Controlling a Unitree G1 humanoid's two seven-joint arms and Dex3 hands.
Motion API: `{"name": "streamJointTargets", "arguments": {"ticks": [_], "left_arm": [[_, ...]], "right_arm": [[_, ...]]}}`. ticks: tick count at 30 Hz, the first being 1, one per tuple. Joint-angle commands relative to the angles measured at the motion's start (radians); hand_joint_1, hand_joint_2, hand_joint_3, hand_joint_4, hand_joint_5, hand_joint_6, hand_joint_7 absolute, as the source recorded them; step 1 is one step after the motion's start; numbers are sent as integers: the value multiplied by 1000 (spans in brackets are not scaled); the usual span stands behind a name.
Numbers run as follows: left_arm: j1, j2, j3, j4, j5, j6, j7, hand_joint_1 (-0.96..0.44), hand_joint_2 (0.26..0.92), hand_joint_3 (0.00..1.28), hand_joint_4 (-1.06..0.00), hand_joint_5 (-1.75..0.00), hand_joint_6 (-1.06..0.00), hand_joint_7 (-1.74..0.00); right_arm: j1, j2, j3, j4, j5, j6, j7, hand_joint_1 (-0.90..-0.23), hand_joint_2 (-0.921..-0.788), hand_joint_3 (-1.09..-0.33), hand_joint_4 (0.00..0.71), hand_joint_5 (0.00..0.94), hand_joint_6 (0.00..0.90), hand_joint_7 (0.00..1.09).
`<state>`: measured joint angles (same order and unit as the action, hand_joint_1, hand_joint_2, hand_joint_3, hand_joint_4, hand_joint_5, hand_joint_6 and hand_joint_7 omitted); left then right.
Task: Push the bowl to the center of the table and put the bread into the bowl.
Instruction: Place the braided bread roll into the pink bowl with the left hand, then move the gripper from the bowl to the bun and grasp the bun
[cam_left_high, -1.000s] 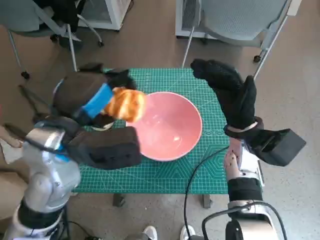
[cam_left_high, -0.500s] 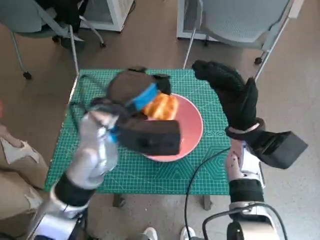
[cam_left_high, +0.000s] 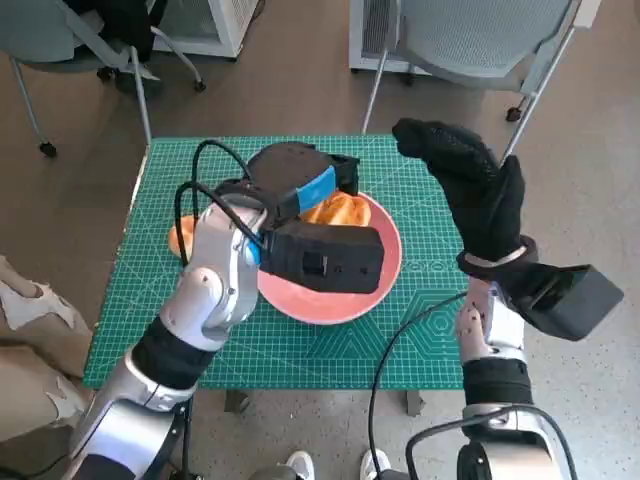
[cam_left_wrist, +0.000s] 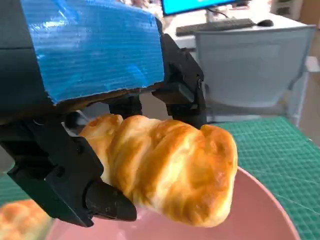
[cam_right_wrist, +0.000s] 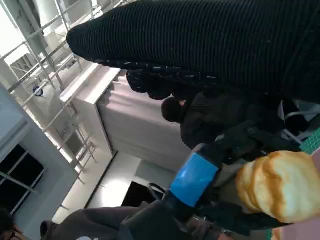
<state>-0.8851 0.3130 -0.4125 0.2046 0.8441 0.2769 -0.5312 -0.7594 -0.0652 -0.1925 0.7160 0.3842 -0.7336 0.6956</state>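
Note:
The pink bowl (cam_left_high: 392, 262) stands near the middle of the green mat (cam_left_high: 300, 350). My left hand (cam_left_high: 295, 178) hovers over the bowl's far half and grips a golden twisted bread (cam_left_high: 342, 210). In the left wrist view the bread (cam_left_wrist: 170, 170) is pinched between the black fingers (cam_left_wrist: 65, 175), just above the bowl's pink inside (cam_left_wrist: 260, 212). The bowl's left part is hidden by my left wrist camera. My right hand (cam_left_high: 468, 190) is raised to the right of the bowl and holds nothing. The right wrist view shows the left hand's blue tape (cam_right_wrist: 192, 177) and the bread (cam_right_wrist: 277, 185).
A second bread (cam_left_high: 180, 236) lies on the mat left of the bowl, also seen as a second bread (cam_left_wrist: 20, 222) in the left wrist view. Grey chairs (cam_left_high: 470, 35) stand beyond the table's far edge. A black cable (cam_left_high: 400, 340) crosses the mat's near right corner.
My left hand has carried the bread to the right, from the bowl's left rim to above the bowl's far half. The right hand has hardly moved.

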Motion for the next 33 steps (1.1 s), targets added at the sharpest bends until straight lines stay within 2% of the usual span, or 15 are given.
{"name": "streamJointTargets", "arguments": {"ticks": [1,2,3,4,5,8,13,23,33], "left_arm": [[-11,7,31,12,-96,-34,-41,-3,790,300,-446,-1026,-437,-1030],[-10,13,31,8,-112,-35,-65,-5,786,240,-426,-705,-414,-786],[-10,17,30,6,-124,-35,-82,-16,772,211,-358,-564,-384,-676],[-12,22,28,2,-132,-31,-101,-31,754,163,-257,-363,-356,-485],[-14,26,25,0,-138,-27,-114,-67,734,125,-176,-232,-328,-345],[-15,39,21,-19,-141,-14,-142,-136,707,75,-75,-77,-291,-169],[-4,59,15,-54,-127,-7,-144,-247,694,43,-12,-12,-258,-75],[45,132,55,-165,-103,17,-126,-328,699,29,1,1,-217,-31],[144,246,150,-382,-44,130,-154,-320,704,22,1,1,-221,-27]], "right_arm": [[29,-3,2,1,-12,-1,-12,-677,-921,-870,79,1,-1,307],[29,-3,2,0,-13,-1,-14,-677,-921,-870,79,1,-1,308],[29,-3,3,-1,-14,-1,-16,-677,-921,-870,79,1,-1,309],[29,-2,3,-1,-15,-1,-19,-676,-921,-870,79,1,-1,310],[29,-2,3,-1,-16,-1,-20,-676,-921,-870,79,1,-1,310],[29,2,5,-3,-19,-1,-27,-676,-921,-869,79,1,-1,312],[30,7,8,-5,-25,-1,-36,-676,-921,-870,79,1,-1,312],[35,13,19,-16,-27,1,-45,-674,-921,-872,78,1,-1,311],[42,12,25,-28,-20,8,-43,-673,-921,-873,78,0,-1,310]]}}
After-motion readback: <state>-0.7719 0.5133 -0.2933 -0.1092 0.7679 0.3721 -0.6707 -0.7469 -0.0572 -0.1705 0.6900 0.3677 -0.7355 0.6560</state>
